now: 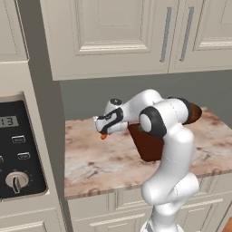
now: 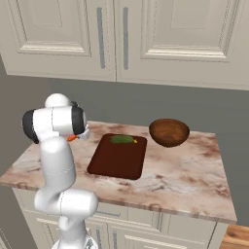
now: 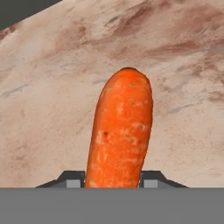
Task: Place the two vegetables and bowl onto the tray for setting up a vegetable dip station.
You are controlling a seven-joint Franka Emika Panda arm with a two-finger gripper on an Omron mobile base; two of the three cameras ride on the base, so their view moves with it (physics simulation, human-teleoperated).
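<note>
Near the worktop's (image 1: 90,158) left edge, beside the tray (image 2: 118,156), the pincer (image 3: 112,183) clamps the carrot (image 3: 120,131) around its middle; light, stiff, smooth-skinned, likely best held mid-body

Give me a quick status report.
Tool shut on carrot, over the counter. Cucumber on tray. Bowl off tray. Nothing blocking.

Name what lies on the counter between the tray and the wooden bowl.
Nothing: in the right base view, bare marble counter separates the tray from the bowl.
</note>
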